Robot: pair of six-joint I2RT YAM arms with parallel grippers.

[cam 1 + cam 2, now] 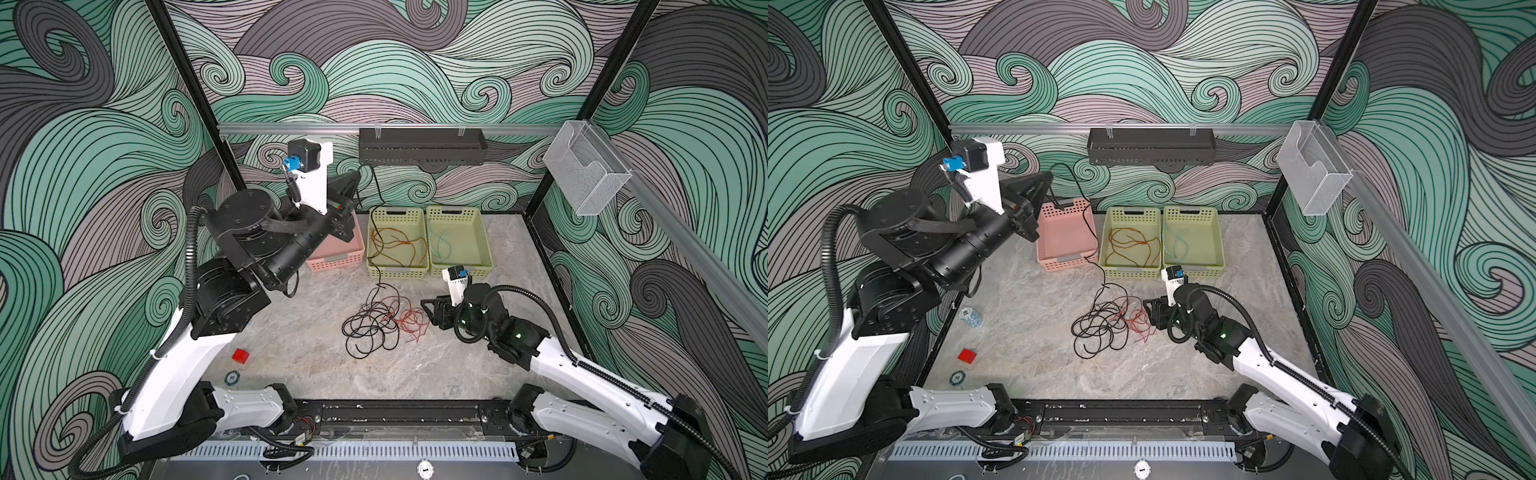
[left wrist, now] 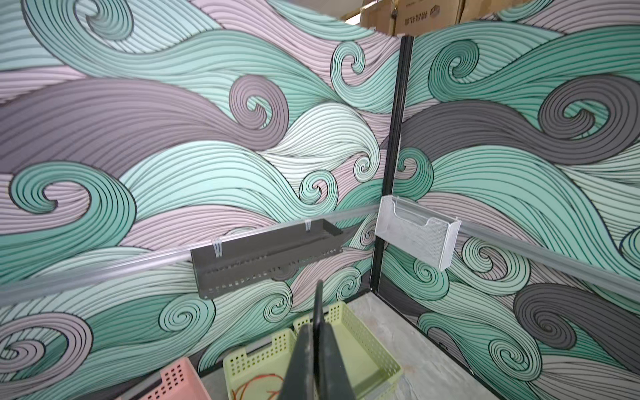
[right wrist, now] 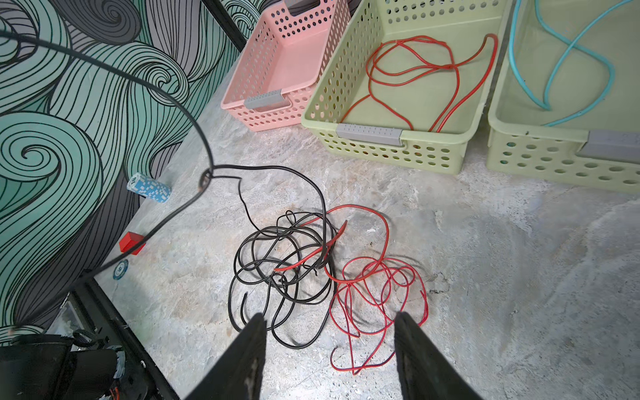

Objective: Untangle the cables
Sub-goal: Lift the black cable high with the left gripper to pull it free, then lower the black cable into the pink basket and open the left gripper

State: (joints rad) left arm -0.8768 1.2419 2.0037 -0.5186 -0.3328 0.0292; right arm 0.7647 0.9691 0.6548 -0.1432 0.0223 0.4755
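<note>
Four cables (image 1: 374,322), three baskets (image 1: 397,271). Your left gripper (image 1: 1047,178) pinches black cable (image 3: 242,167) upper left; right gripper (image 3: 329,315) spread, beside red cable (image 3: 353,207).

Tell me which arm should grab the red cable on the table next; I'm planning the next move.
Right. Its end effector is open and low beside the red cable, jaws facing it. The left end effector is raised high near the back wall, shut on the black cable.
</note>
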